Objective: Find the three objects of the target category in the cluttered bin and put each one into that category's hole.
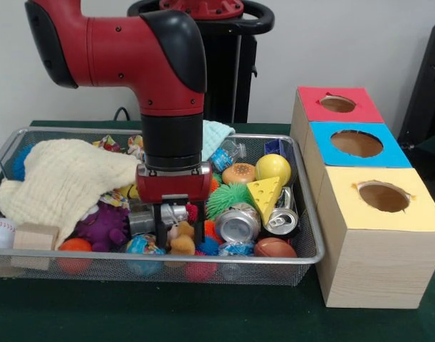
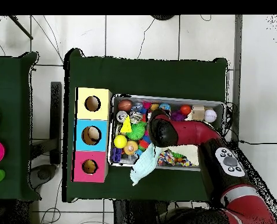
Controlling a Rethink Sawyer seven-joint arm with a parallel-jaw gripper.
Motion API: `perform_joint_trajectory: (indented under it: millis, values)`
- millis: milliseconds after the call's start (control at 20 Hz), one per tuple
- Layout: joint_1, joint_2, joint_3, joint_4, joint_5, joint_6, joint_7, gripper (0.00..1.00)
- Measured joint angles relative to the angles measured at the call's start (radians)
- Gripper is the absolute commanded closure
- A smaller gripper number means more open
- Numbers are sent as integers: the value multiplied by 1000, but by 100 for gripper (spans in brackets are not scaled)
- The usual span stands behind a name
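Observation:
The cluttered bin (image 1: 203, 261), a shallow silver wire-mesh basket, lies across the table and is full of toys, cans and cloths; it also shows in the overhead view (image 2: 164, 98). My gripper (image 1: 178, 234) hangs below the red wrist, down among the clutter at the bin's front middle, at a small tan teddy bear (image 1: 181, 241) and next to a lying silver can (image 1: 147, 218). In the overhead view the arm (image 2: 164, 131) covers it. The red-faced hole (image 1: 337, 104) is on the far end of the wooden box, also in the overhead view (image 2: 89, 167).
The blue hole (image 1: 356, 143) sits beside the red one, and the yellow hole (image 1: 383, 197) beside the blue one. The bin holds a crushed can (image 1: 236, 224), a cheese wedge (image 1: 265, 192), a yellow ball (image 1: 274, 167), a cream cloth (image 1: 60, 182) and a wooden block (image 1: 35, 239).

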Motion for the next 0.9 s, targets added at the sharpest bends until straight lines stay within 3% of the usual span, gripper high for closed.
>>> perform_joint_trajectory:
  millis: [450, 500, 900]
  values:
    - [-3, 15, 23, 1, 0, 1, 0, 0]
    - [-3, 18, 25, 1, 0, 1, 0, 100]
    - [-10, 22, 25, 1, 0, 9, 0, 100]
